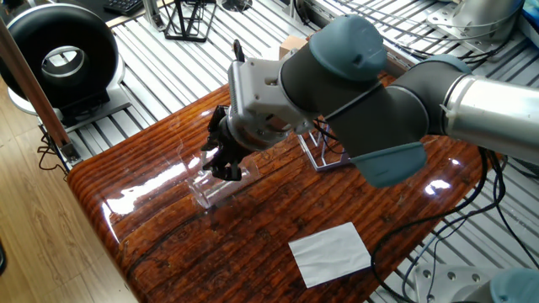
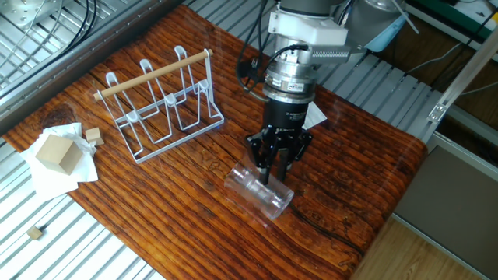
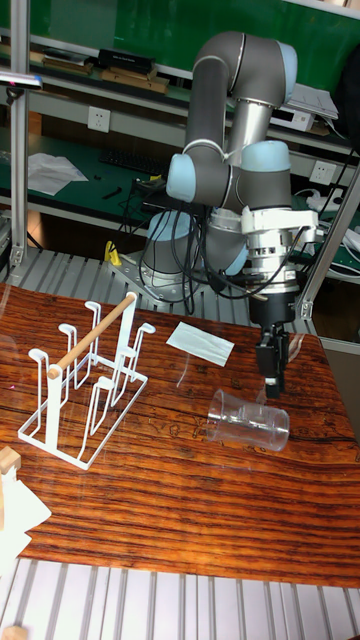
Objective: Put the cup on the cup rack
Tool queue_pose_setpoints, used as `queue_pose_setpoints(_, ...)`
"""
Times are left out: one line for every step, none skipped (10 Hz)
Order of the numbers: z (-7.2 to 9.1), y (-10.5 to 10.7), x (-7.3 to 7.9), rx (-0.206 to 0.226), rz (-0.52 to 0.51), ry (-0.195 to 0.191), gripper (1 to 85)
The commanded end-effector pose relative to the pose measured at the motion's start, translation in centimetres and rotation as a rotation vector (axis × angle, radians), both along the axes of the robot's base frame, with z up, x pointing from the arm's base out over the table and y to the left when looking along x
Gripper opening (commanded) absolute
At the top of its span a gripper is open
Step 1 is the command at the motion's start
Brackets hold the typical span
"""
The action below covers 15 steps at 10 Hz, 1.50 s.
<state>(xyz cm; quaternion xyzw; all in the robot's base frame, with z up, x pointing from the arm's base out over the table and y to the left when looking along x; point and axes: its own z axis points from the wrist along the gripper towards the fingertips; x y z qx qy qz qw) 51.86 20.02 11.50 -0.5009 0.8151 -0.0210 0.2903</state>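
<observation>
The cup [image 2: 261,193] is a clear glass tumbler on its side, lying on the wooden table with its mouth pointing toward the rack. My gripper [image 2: 269,167] comes down from above and is partly open above the cup near its base end; the same shows in the tall view, with gripper [image 3: 272,388] above cup [image 3: 248,424]. In one fixed view the gripper [image 1: 226,168] is over the cup [image 1: 209,187] near the table's left corner. The cup rack [image 2: 162,103], white wire with a wooden rod handle, stands apart to the left, also seen as the rack [image 3: 92,388]. The arm hides most of the rack [image 1: 322,156] in that one fixed view.
A wooden block [image 2: 57,152] lies on crumpled white paper at the table's far left, with small cubes [image 2: 93,134] nearby. A white sheet [image 1: 330,251] lies flat near the table edge. A black wire stand [image 1: 187,20] and a round black device [image 1: 62,55] sit off the table.
</observation>
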Motion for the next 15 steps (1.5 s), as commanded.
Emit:
queue_pose_setpoints(0.1, -0.3, 0.0, 0.004, -0.011, 0.010, 37.7)
queue_pose_setpoints(-0.2, -0.8, 0.3, -0.012, -0.010, 0.008, 37.7)
queue_pose_setpoints(-0.4, -1.7, 0.0, -0.040, -0.016, 0.026, 37.7)
queue_pose_setpoints(-1.4, -3.6, -1.9, -0.100, -0.046, 0.114, 35.7)
queue_pose_setpoints(-2.1, -4.9, -3.4, -0.129, -0.096, 0.187, 28.0)
queue_pose_setpoints(-2.8, -5.6, -5.3, -0.127, -0.169, 0.282, 20.0)
queue_pose_setpoints(-2.8, -5.8, -5.2, -0.123, -0.186, 0.296, 11.3)
queue_pose_setpoints(-2.7, -5.8, -5.2, -0.110, -0.200, 0.299, 17.7)
queue_pose_setpoints(-2.4, -5.8, -4.6, -0.099, -0.207, 0.281, 22.3)
queue_pose_setpoints(-2.2, -6.5, -4.1, -0.107, -0.219, 0.266, 24.0)
queue_pose_setpoints(-2.3, -7.7, -3.8, -0.131, -0.245, 0.259, 21.7)
queue_pose_setpoints(-2.3, -8.9, -4.0, -0.163, -0.268, 0.264, 21.7)
queue_pose_setpoints(-1.8, -10.0, -4.7, -0.181, -0.314, 0.280, 21.3)
queue_pose_setpoints(-1.2, -11.0, -5.2, -0.177, -0.384, 0.284, 19.7)
queue_pose_setpoints(-1.1, -11.9, -6.5, -0.149, -0.440, 0.313, 17.0)
